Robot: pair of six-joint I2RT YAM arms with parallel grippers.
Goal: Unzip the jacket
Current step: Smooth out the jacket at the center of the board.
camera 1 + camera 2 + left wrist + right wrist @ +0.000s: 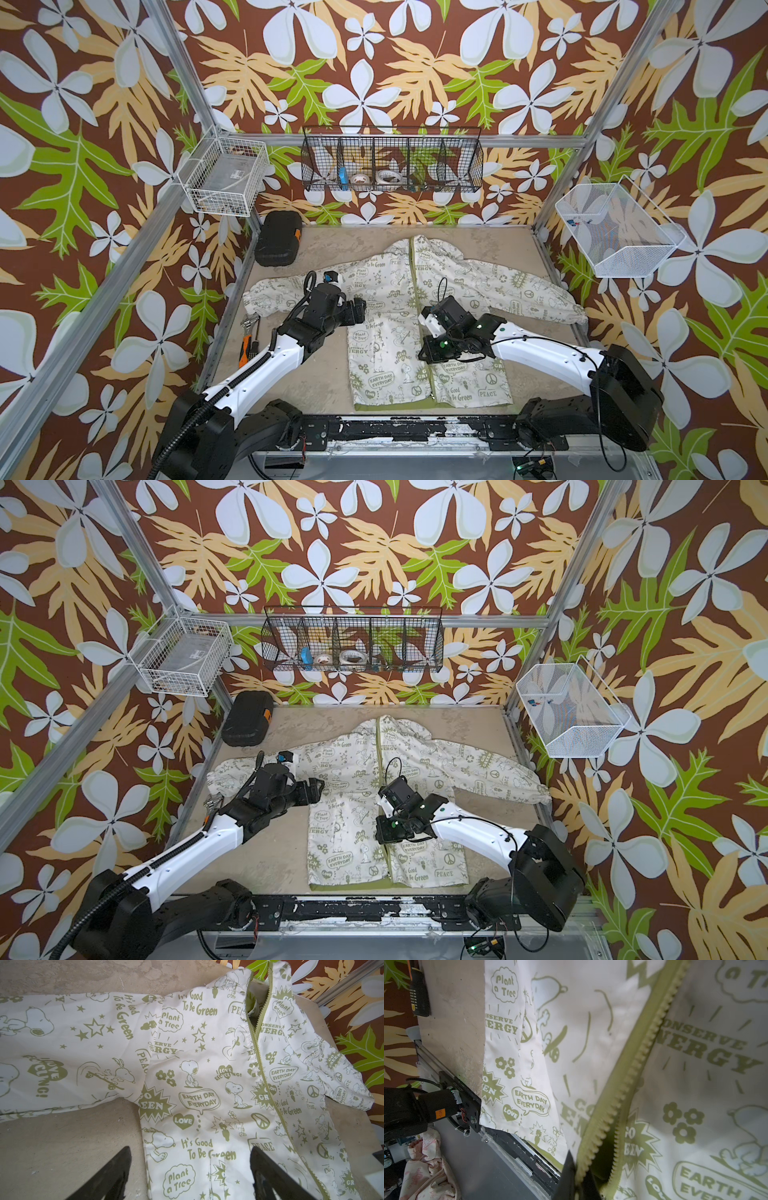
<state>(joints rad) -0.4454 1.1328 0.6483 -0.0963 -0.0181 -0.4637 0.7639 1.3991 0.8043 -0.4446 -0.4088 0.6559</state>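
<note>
Checking in from the remote station: the jacket (386,365) is lying front-up in the middle of the tabletop (316,374). Its hood points at the back edge, the hem sits right along the front edge, and the sleeves are spread out toward the left and right edges. The zipper (413,282) runs straight down the centre. My right hand (577,1182) is down on the zipper about halfway along, and its fingers (566,1176) are pinched tight together on the zipper's toothed edge. I honestly can't make out whether the slider is in there. In the right wrist view the two rows of teeth stand apart just beside the fingers and run together farther off, and the fabric there looks a bit bunched up. In the left wrist view the zipper is also parted up at the hood end. My left hand (193,1176) is spread wide with nothing in it, over the jacket's left side below the sleeve. One finger (116,1176) is over bare tabletop and the other is over the printed cloth. It's not touching down, just hovering. There's also a black case (277,237) in the back left corner and a few tools (249,336) along the left edge, right beside the jacket's left sleeve.
</note>
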